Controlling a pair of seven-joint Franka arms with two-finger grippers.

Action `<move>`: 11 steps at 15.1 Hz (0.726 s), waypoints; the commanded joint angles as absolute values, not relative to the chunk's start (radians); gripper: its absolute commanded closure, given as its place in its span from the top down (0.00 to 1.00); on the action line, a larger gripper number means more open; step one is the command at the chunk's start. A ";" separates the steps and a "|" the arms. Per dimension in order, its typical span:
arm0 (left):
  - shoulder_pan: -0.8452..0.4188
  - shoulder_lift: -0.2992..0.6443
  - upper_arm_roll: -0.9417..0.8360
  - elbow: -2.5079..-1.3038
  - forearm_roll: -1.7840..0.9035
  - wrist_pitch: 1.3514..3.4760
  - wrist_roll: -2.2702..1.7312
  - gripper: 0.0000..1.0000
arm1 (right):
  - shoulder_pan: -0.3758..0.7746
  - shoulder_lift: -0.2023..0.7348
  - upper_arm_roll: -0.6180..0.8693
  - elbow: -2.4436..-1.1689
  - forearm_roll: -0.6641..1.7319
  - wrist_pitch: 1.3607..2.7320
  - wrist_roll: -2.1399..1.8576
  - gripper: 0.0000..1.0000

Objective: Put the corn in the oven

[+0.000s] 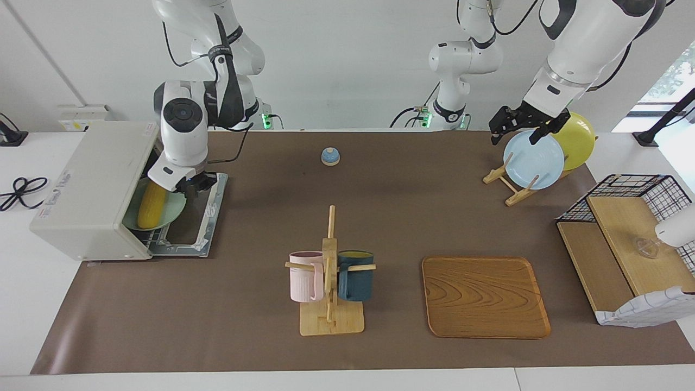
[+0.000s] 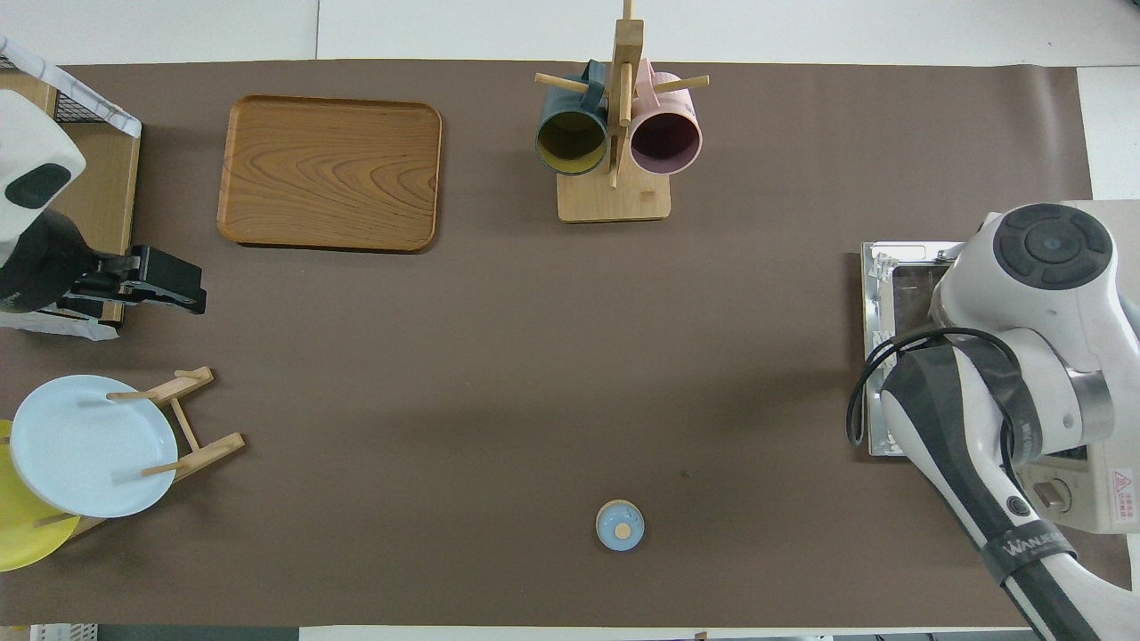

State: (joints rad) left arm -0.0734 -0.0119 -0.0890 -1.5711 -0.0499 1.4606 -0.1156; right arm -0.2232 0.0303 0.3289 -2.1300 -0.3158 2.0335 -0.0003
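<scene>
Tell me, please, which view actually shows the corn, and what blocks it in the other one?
Facing view: the corn shows clearly on a plate in the open oven, just left of the right gripper. Overhead view: the right arm covers the oven mouth, hiding it.

A matt brown paper-like sheet (image 1: 260, 336) covers the white bench (image 1: 21, 304). The boxy off-white oven (image 1: 89, 187) looks like painted metal with a dull finish; its dropped door (image 1: 190, 222) has a bright metal frame around dark glass. The yellow corn cob (image 1: 151, 205) has a faint sheen and lies on a smooth pale green plate (image 1: 172, 213). The rounded wooden tray (image 1: 485, 296) shows strong grain under a satin finish. The mug rack (image 1: 330, 282) is pale bare wood, carrying a matt pink mug (image 1: 305, 282) and a dark blue mug (image 1: 355, 282). The arm shells are glossy white plastic.
</scene>
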 commanded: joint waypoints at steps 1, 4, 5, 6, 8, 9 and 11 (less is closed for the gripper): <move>-0.075 -0.029 -0.086 -1.582 -0.034 1.450 -0.112 1.00 | -0.186 0.081 0.333 -2.152 -0.304 2.114 0.130 0.00; -0.075 -0.028 -0.086 -1.582 -0.034 1.448 -0.110 1.00 | -0.181 0.176 0.333 -2.158 -0.304 2.193 0.268 0.00; -0.075 -0.028 -0.086 -1.582 -0.034 1.450 -0.112 1.00 | -0.179 0.204 0.331 -2.158 -0.305 2.212 0.309 0.00; -0.075 -0.029 -0.086 -1.582 -0.034 1.450 -0.112 1.00 | -0.181 0.210 0.331 -2.158 -0.305 2.207 0.320 0.00; -0.075 -0.029 -0.086 -1.582 -0.034 1.450 -0.112 1.00 | -0.187 0.209 0.330 -2.158 -0.310 2.195 0.321 0.00; -0.075 -0.029 -0.086 -1.582 -0.034 1.450 -0.112 1.00 | -0.192 0.210 0.330 -2.160 -0.311 2.186 0.321 0.00; -0.075 -0.029 -0.086 -1.582 -0.034 1.450 -0.112 1.00 | -0.192 0.209 0.328 -2.158 -0.321 2.162 0.322 0.00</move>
State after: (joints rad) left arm -0.0734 -0.0119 -0.0890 -1.5711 -0.0499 1.4602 -0.1156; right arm -0.1794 0.2186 0.3203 -2.1606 -0.3157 2.1882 0.3078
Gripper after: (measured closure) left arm 0.000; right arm 0.991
